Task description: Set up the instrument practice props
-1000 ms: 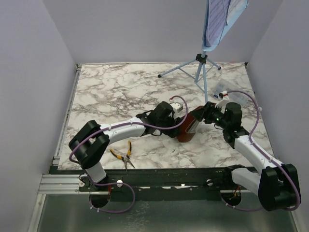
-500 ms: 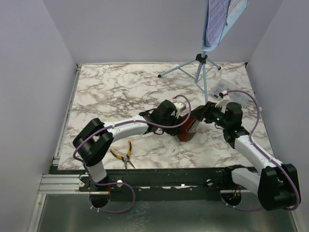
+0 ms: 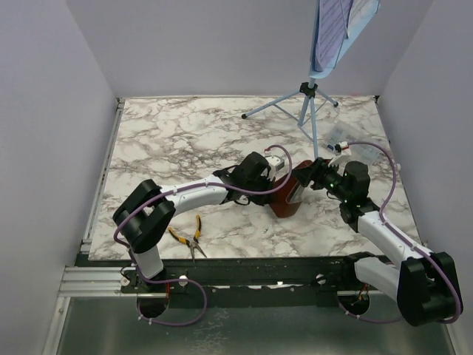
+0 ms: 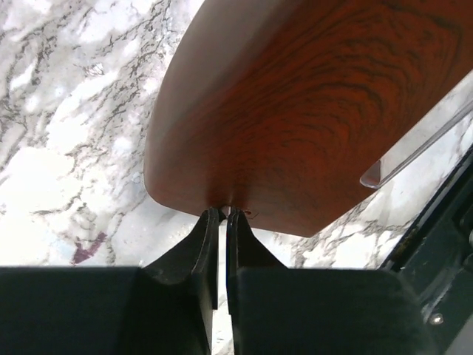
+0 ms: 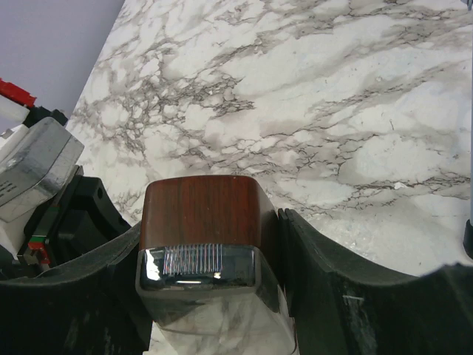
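Observation:
The brown pyramid metronome [image 3: 287, 198] is held tilted above the marble table, between my two grippers. My right gripper [image 3: 309, 177] is shut on it; in the right wrist view its fingers [image 5: 325, 274] press both sides of the metronome [image 5: 199, 211]. My left gripper [image 3: 276, 180] is shut, and its tips [image 4: 222, 214] touch the edge of the metronome's wooden face [image 4: 295, 111]. The light blue music stand [image 3: 310, 100] is at the back right. The printed sheet [image 3: 334, 26] lies on its desk.
Yellow-handled pliers [image 3: 188, 237] lie near the front edge at the left. A clear plastic box [image 3: 347, 140] sits at the right, behind my right arm. The stand's tripod legs [image 3: 273, 107] spread over the back of the table. Walls close off the left, right and back.
My left gripper has closed beside the metronome. My right arm has shifted slightly left and the metronome has tipped a little with it.

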Available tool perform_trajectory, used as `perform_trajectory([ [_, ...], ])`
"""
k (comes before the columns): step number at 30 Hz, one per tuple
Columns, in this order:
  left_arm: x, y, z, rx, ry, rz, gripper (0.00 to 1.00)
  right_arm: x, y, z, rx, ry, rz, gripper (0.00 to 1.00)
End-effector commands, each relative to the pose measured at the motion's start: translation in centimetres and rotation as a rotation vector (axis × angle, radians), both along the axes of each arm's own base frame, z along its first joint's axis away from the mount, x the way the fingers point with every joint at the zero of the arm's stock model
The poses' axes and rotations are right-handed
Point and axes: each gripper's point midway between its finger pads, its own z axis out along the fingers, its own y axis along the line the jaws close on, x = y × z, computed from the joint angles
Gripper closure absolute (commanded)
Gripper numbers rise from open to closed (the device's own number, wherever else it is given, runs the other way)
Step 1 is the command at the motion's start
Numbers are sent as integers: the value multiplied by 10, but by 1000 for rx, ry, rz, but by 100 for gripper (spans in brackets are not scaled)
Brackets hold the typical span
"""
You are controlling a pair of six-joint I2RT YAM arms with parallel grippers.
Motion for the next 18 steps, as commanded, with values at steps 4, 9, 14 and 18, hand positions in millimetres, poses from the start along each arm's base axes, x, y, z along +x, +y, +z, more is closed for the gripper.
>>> perform_trajectory([
  [4, -18, -26, 30, -183, 61, -52, 11, -4, 3, -7, 6, 29, -18, 100],
  [9, -20, -22, 23, -133, 36, 30, 1, -3, 1, -5, 7, 32, -34, 100],
  [14, -16, -22, 12, -53, -48, 131, 1, -3, 2, -4, 24, 39, -39, 100],
  [18, -15, -25, 6, -14, -72, 144, 4, -3, 3, -5, 32, 50, -33, 100],
])
